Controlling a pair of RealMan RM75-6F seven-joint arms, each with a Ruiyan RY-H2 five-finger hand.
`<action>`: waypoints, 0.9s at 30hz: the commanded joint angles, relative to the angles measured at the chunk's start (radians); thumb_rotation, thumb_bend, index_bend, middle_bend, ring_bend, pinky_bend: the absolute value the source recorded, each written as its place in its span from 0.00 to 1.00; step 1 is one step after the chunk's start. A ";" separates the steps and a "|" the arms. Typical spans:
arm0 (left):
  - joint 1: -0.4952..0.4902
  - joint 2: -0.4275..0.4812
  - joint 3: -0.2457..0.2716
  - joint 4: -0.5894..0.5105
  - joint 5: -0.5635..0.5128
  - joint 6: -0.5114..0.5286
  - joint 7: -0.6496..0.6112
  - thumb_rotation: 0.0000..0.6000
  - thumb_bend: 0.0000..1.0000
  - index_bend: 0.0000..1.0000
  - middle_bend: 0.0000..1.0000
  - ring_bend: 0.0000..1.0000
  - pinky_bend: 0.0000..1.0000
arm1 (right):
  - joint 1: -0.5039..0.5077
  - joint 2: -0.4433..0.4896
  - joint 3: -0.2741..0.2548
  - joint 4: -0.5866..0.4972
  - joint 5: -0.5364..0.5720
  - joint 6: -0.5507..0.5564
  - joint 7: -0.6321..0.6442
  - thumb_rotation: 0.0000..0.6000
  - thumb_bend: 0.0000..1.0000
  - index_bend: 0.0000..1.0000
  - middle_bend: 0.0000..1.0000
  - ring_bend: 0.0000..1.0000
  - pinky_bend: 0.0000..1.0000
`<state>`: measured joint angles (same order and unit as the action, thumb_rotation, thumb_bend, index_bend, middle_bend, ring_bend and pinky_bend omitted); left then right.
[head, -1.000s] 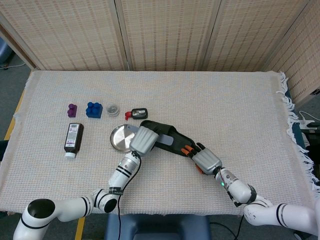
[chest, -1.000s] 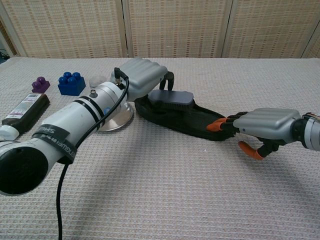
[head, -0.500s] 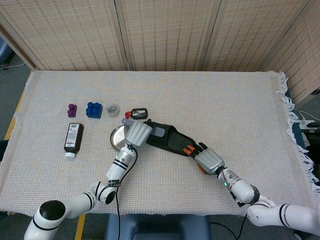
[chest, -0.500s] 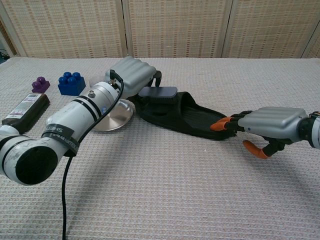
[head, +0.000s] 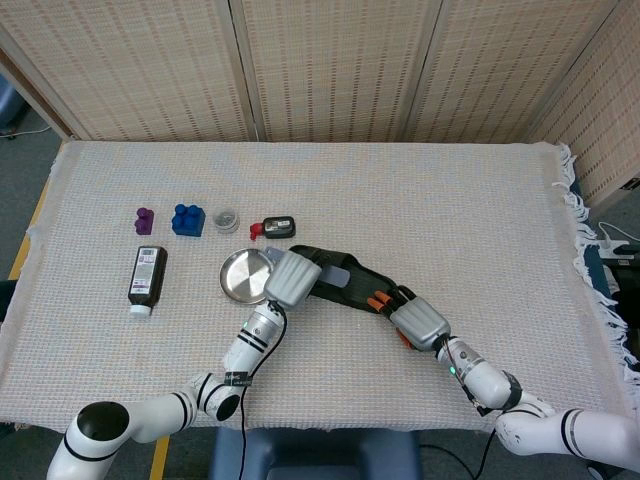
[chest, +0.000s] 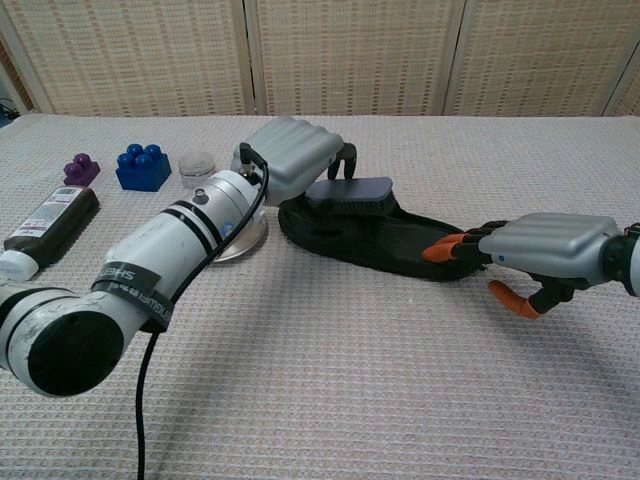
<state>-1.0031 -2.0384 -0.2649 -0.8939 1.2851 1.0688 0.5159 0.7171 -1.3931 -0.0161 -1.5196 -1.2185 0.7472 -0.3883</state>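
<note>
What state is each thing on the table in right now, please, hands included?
Left hand: holds the brush, raised.
Brush: bristles down, over the shoe.
Shoe: flat on the cloth, sole down.
Right hand: fingers touching the shoe's end.
Metal dish: upright, nothing visible in it.
Dark bottle: on its side, capped.
Small jar: upright.

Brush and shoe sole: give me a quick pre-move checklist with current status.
1. Left hand holds the brush: ok.
2. Brush bristles touching the black sole: cannot tell; the brush sits right over it.
3. Right hand steadying the sole's end: ok, fingertips touch it.
4. Metal dish clear of the left arm: not ok, the arm crosses it in the chest view.
5. Dark bottle and blue block away from the work: ok.
</note>
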 joint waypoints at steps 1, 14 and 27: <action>-0.001 -0.005 -0.004 0.014 -0.008 -0.008 0.011 1.00 0.42 0.45 0.51 0.84 1.00 | 0.000 0.002 -0.001 -0.002 -0.002 0.003 0.001 1.00 0.72 0.00 0.00 0.00 0.00; 0.007 -0.019 -0.026 0.172 -0.067 -0.076 0.007 1.00 0.42 0.45 0.51 0.84 1.00 | -0.002 0.014 -0.001 -0.008 -0.009 0.015 0.014 1.00 0.72 0.00 0.00 0.00 0.00; 0.047 0.048 0.021 -0.128 0.018 0.041 0.070 1.00 0.42 0.45 0.52 0.84 1.00 | -0.007 0.026 -0.002 -0.035 -0.021 0.036 0.017 1.00 0.72 0.00 0.00 0.00 0.00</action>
<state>-0.9648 -2.0085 -0.2551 -0.9891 1.2829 1.0819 0.5512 0.7108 -1.3693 -0.0167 -1.5519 -1.2370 0.7812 -0.3705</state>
